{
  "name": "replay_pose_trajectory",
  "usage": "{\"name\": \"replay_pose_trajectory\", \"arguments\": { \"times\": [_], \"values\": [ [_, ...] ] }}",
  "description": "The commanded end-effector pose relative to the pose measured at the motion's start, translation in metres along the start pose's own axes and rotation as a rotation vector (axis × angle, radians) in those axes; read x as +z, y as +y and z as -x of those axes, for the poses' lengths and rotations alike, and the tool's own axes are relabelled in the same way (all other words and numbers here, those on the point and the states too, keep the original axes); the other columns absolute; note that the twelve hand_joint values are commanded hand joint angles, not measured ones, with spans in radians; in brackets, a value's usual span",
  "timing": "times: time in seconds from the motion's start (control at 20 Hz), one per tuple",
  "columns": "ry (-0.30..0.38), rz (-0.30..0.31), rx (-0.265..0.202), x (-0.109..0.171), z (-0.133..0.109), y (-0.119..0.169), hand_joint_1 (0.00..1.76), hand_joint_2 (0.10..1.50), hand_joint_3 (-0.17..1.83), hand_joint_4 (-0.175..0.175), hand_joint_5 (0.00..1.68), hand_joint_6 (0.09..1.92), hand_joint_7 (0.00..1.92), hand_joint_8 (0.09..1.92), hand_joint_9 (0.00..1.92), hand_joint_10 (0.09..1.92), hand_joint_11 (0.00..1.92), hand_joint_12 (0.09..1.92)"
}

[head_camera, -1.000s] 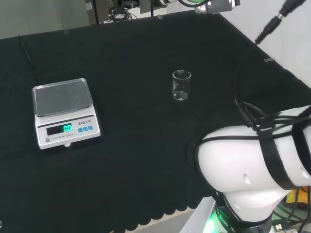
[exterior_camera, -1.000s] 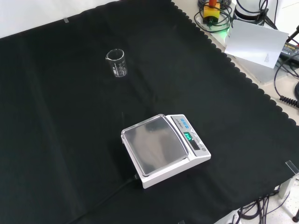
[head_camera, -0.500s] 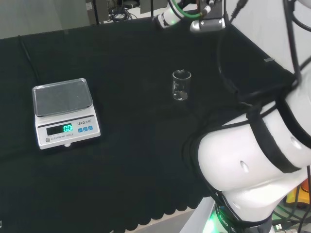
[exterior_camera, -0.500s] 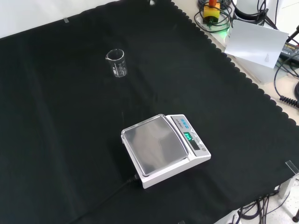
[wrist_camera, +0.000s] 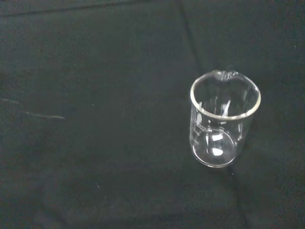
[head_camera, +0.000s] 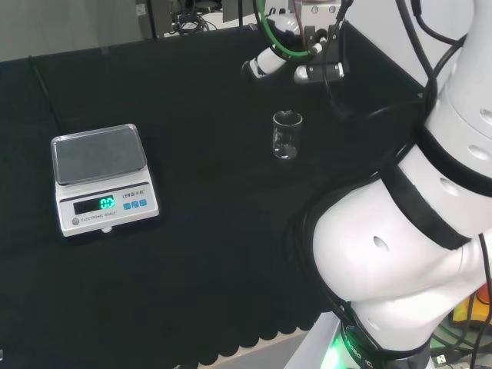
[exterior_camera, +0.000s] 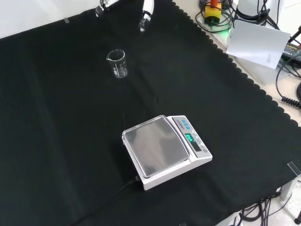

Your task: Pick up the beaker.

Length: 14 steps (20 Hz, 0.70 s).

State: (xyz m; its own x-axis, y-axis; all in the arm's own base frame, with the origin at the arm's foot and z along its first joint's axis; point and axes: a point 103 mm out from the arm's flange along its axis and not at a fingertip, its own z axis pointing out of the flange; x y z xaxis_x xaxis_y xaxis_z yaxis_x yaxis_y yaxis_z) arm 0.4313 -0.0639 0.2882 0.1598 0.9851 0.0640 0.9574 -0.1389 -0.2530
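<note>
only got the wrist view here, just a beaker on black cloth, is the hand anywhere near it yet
Observer: Not touching. In the head view the hand hangs beyond the beaker, clear of it.
Operator: fingers open or curled
Observer: Open. In the front view two fingertips point down at the top edge, spread apart.
Operator: anything else on the bench
Observer: A scale stands nearer the front camera, apart from the beaker.

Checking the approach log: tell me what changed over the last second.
The hand has come into the head view from the top, descending toward the beaker; its fingers now show at the front view's top edge. It touches nothing yet. The beaker stays upright on the black cloth, and the scale has not moved.
</note>
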Motion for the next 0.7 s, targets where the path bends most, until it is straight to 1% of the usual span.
{"name": "replay_pose_trajectory", "arguments": {
  "times": [0.05, 0.15, 0.3, 0.45, 0.7],
  "values": [
    [0.029, -0.002, 0.02, 0.027, 0.013, 0.018, 0.55, 0.7, 0.24, 0.011, 0.0, 0.09, 0.0, 0.28, 0.02, 0.85, 0.0, 1.46],
    [0.04, -0.019, 0.028, 0.042, 0.017, 0.024, 0.55, 0.7, 0.23, 0.012, 0.0, 0.09, 0.0, 0.26, 0.02, 0.85, 0.0, 1.45],
    [0.029, -0.063, 0.035, 0.068, 0.021, 0.032, 0.54, 0.7, 0.23, 0.012, 0.0, 0.09, 0.0, 0.24, 0.01, 0.85, 0.0, 1.45],
    [0.043, -0.094, 0.045, 0.09, 0.024, 0.036, 0.54, 0.7, 0.22, 0.016, 0.0, 0.09, 0.0, 0.21, 0.0, 0.85, 0.0, 1.44],
    [0.052, -0.11, 0.052, 0.109, 0.027, 0.047, 0.54, 0.7, 0.22, 0.02, 0.0, 0.09, 0.0, 0.19, 0.0, 0.83, 0.0, 1.43]
  ]
}}
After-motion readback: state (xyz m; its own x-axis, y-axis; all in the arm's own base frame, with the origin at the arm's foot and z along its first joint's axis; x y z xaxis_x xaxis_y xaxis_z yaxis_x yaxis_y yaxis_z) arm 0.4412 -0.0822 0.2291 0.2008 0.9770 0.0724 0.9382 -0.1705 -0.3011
